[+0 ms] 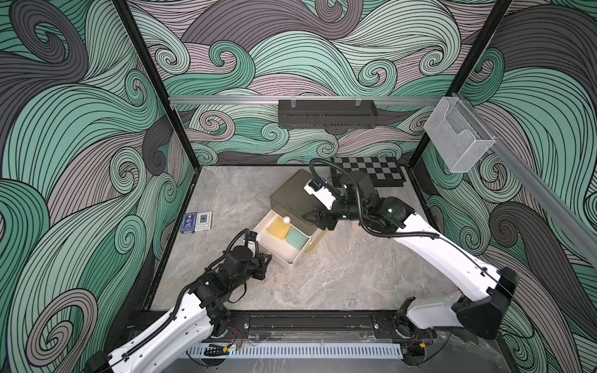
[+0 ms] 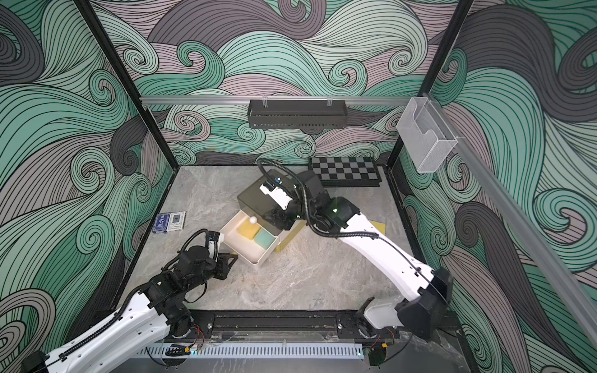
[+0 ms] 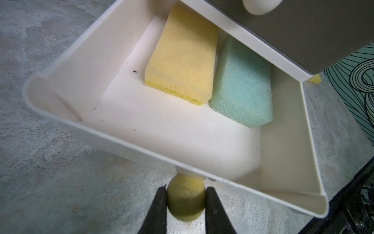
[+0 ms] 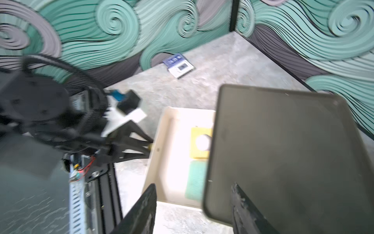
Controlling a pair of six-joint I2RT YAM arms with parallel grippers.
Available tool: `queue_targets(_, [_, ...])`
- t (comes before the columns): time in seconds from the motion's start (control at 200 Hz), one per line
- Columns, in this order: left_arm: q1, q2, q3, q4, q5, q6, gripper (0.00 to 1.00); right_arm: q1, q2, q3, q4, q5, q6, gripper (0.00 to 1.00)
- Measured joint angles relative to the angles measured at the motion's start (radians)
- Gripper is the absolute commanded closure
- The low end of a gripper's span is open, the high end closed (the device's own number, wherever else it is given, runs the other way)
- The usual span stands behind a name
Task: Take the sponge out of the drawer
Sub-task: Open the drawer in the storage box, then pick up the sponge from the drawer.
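A dark cabinet (image 1: 290, 193) (image 4: 283, 141) stands mid-table with its cream drawer (image 1: 274, 250) (image 3: 287, 141) pulled out. Two sponges lie side by side in the drawer: a yellow sponge (image 1: 280, 228) (image 3: 182, 58) and a teal sponge (image 1: 297, 238) (image 3: 242, 85). My left gripper (image 1: 269, 256) (image 3: 185, 190) is shut on the drawer's round knob (image 3: 185, 200) at its front wall. My right gripper (image 1: 315, 221) (image 4: 193, 185) hovers open over the cabinet's front corner, beside the teal sponge, holding nothing.
A white ball knob (image 1: 286, 220) of the upper drawer overhangs the yellow sponge. A flat yellow sheet (image 2: 378, 226) pokes out from under the cabinet. Two card boxes (image 1: 196, 222) lie at the left, a chessboard (image 1: 368, 171) at the back right.
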Motion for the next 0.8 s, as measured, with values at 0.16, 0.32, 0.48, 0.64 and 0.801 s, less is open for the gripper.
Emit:
queue_targets(0.16, [-0.001, 0.015, 0.0, 0.003, 0.002, 0.0, 0.86, 0.102, 0.048, -0.053, -0.01, 0.033, 0.01, 0.44])
queue_targets(0.32, [-0.001, 0.014, 0.0, 0.003, 0.003, 0.0, 0.85, 0.141, 0.233, -0.056, -0.05, 0.146, 0.013, 0.48])
queue_targets(0.48, [-0.003, 0.013, 0.0, 0.004, 0.003, 0.001, 0.85, 0.193, 0.364, 0.024, -0.107, 0.248, 0.009, 0.48])
queue_targets(0.64, [-0.006, 0.012, 0.0, 0.003, 0.003, 0.002, 0.85, 0.216, 0.428, 0.072, -0.121, 0.359, 0.007, 0.48])
queue_targets(0.801, [-0.006, 0.013, 0.0, 0.004, 0.004, 0.005, 0.85, 0.228, 0.469, 0.083, -0.133, 0.453, 0.006, 0.48])
